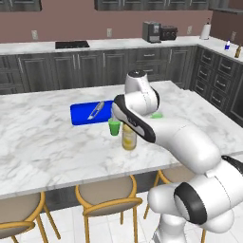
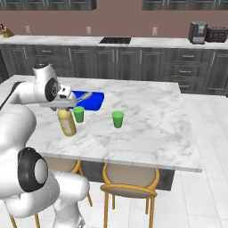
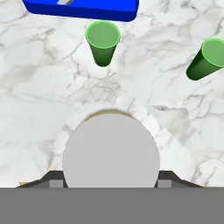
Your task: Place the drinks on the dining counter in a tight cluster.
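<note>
no readable text, labels or signs

Juice bottle [image 2: 67,123] tilted in my gripper, just above island [image 2: 151,129], cup [image 2: 79,114] just behind, maybe touching; board [image 2: 91,99] farther back; second cup [image 2: 117,119] right.

walls: plain dusky pink wall [image 1: 71,28], with pale sockets above the counter.
cabinets: dark grey panelled drawers and doors [image 2: 133,62] along the back and right side.
worktop: marble wall counter [image 1: 28,47] with a black hob [image 1: 71,44], coffee machine [image 1: 151,32] and toaster [image 1: 168,32].
floor: white tiles [image 2: 205,196].
seating: tan bar stools [image 2: 129,179] with golden frames.
</note>
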